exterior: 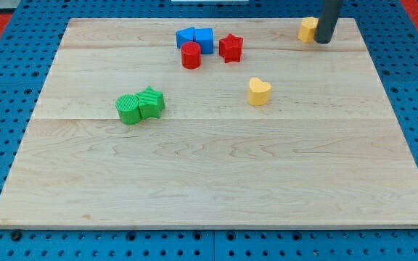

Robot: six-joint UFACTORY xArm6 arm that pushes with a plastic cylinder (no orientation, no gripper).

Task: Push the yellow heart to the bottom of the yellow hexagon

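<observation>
A: Camera view: our tip touches the yellow hexagon at four o'clock; no gripper is fitted.

B: We find the yellow heart well apart, toward seven o'clock of the hexagon.

On your wooden surface lie two blue blocks, a red cylinder, red star, two green blocks, yellow heart and, far right, yellow hexagon.
</observation>
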